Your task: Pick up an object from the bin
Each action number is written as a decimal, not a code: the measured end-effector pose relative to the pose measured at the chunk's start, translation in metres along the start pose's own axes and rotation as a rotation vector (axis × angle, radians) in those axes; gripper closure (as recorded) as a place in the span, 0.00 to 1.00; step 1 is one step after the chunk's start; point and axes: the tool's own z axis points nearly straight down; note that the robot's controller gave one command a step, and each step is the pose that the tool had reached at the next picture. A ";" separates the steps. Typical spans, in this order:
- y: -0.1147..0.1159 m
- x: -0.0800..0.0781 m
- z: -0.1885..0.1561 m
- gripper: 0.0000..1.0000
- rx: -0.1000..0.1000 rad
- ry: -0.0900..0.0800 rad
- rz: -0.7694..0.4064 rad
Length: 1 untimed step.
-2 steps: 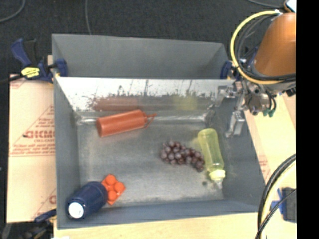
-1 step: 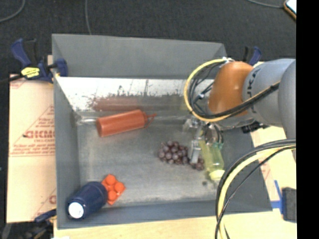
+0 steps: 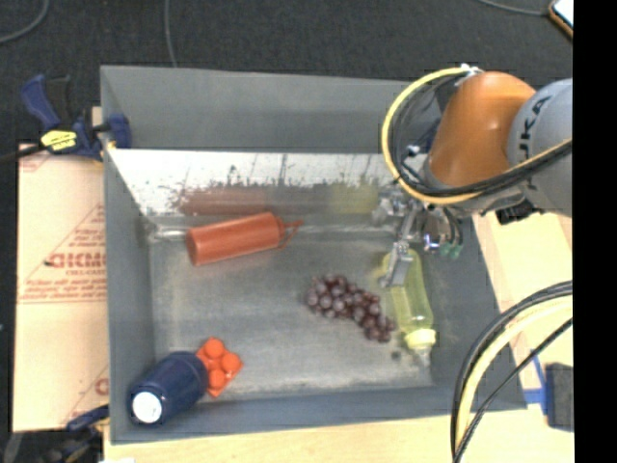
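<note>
My gripper hangs at the right side of the bin, just above the far end of a pale yellow-green bottle. That bottle lies lengthwise along the right wall, its cap toward the front. A bunch of dark purple grapes lies just left of the bottle, close to the gripper. Nothing shows in the gripper's grasp.
An orange-red bottle lies on its side near the back wall, left of centre. In the front left corner lie a dark blue bottle with a white cap and a small orange piece beside it. The arm's orange cover and cables stand over the right rim.
</note>
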 end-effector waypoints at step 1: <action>0.018 0.024 0.059 0.00 -0.003 0.018 0.042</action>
